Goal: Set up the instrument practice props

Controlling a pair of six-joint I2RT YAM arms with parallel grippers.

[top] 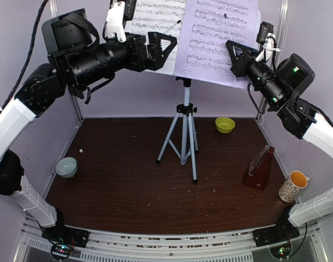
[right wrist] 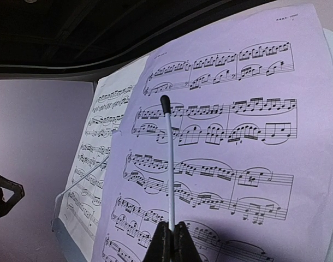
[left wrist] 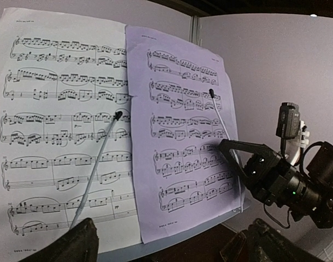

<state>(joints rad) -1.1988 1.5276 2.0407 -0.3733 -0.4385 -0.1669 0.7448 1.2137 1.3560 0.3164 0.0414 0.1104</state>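
The music stand [top: 184,136] rises on its silver tripod mid-table, and two sheet-music pages rest on its desk ledge [left wrist: 183,234]: a white left page [left wrist: 57,136] and a lilac-tinted right page [left wrist: 183,142], which overlaps it. A thin page-holder wire [right wrist: 169,164] with a black tip lies over the right page, and my right gripper [right wrist: 174,234] is shut on its middle. Another wire [left wrist: 98,164] crosses the left page. My left gripper [left wrist: 172,251] hangs open just in front of the pages' lower edge, holding nothing. The red-brown metronome [top: 259,169] stands on the table at the right.
A yellow-green bowl [top: 225,124] sits behind the tripod on the right. A patterned mug [top: 293,186] stands by the metronome at the right edge, and a pale teal bowl [top: 66,167] at the left edge. Both arms are raised high at the stand's desk.
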